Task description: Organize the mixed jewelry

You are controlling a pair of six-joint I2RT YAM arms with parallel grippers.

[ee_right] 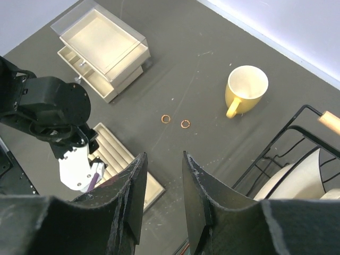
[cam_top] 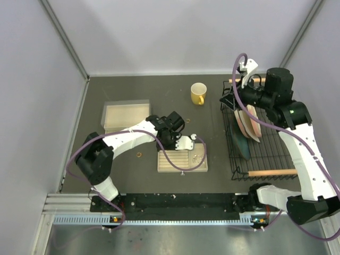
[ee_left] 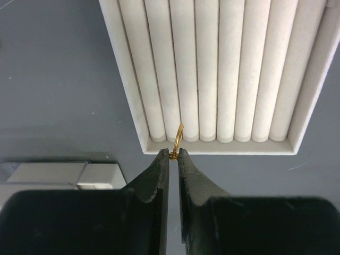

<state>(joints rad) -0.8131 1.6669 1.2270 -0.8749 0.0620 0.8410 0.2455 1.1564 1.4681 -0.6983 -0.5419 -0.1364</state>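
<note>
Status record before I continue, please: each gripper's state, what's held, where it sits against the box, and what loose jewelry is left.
left gripper: shut on gold ring, ring upright, pinched at its lower edge
ring position: at the near rim of the slotted box, in line with a slot; not visibly seated
right gripper: open, empty
loose jewelry: two copper-coloured rings flat on the table, apart, left of the yellow mug in the right wrist view
</note>
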